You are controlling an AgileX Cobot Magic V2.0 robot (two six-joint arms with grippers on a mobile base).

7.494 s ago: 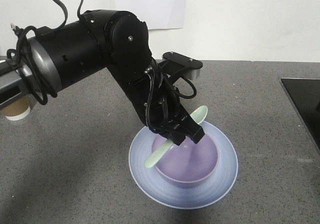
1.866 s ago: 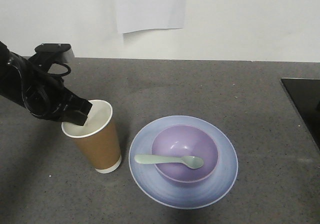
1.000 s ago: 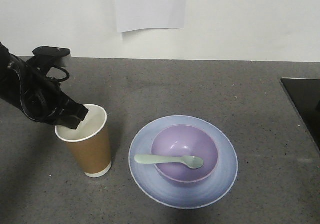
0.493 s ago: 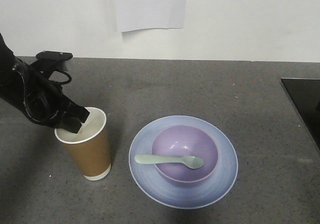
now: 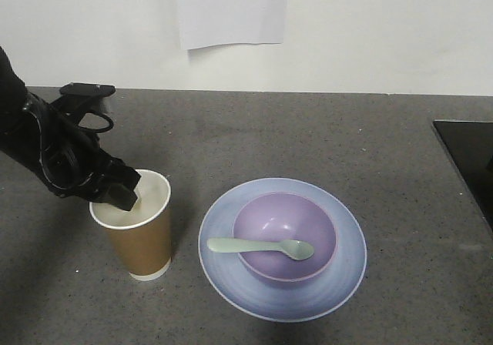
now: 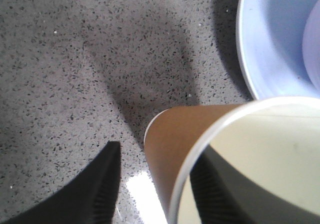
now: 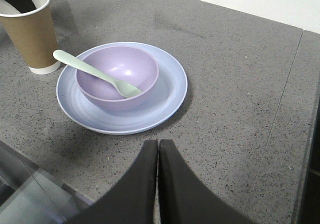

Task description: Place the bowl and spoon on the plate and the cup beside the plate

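I work on a dark grey speckled stone countertop (image 5: 323,137) that runs back to a white wall with a pale sheet of paper (image 5: 231,10) on it, and a black panel (image 5: 470,156) sits at the counter's far right. My left pincer (image 5: 123,196) straddles the rim of the brown paper cup with its white lip (image 5: 132,226), one finger inside and one outside; whether it presses the wall I cannot tell. Half a second ago the cup leaned slightly; now it stands upright beside the round light blue plate (image 5: 339,279). On the plate sits the small lavender plastic bowl (image 5: 285,233), the pale mint plastic spoon (image 5: 258,246) lying across its rim. My left wrist view alone shows both fingers (image 6: 95,186) flanking the cup wall. My right pincer (image 7: 158,151), seen only from its own wrist, is closed on nothing.
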